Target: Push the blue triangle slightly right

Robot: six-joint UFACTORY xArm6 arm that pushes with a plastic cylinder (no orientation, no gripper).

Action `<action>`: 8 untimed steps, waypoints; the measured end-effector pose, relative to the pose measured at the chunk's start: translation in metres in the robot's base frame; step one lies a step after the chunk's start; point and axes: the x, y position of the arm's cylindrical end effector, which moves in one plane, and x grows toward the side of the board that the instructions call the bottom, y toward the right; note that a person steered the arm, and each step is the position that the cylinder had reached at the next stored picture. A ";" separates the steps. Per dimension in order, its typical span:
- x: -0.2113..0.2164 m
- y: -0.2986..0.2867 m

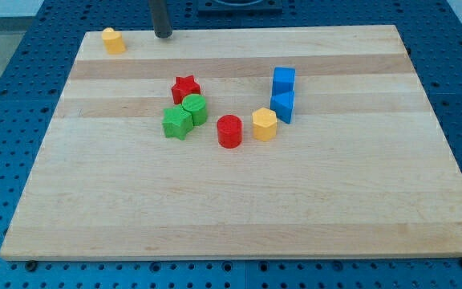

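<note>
My tip (164,35) is resting at the view's top edge of the wooden tabletop (239,209), left of centre, well apart from the cluster of blocks in the middle. There is no pincer on this arm, only the dark rod, so nothing is being gripped and nothing is touching the tip.

The blue triangle (282,105) is sitting right of centre in the view. The blue cube (284,79) is standing just above it toward the view's top, the two looking as if they are touching. Just beside the triangle, toward the view's lower left, the yellow hexagon (265,124) is sitting close against it.

Further to the view's left, the red cylinder (229,131) is standing near the hexagon with a small gap between them. The red star (185,88), the green cylinder (194,108) and the green star (177,123) are crowding together in a tight group, each touching its neighbour.

Another yellow block (114,40) is sitting alone in the view's top-left corner of the tabletop, to the left of my tip and apart from it.
</note>
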 end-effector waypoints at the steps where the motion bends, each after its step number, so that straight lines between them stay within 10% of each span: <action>1: 0.004 0.016; 8: 0.207 0.214</action>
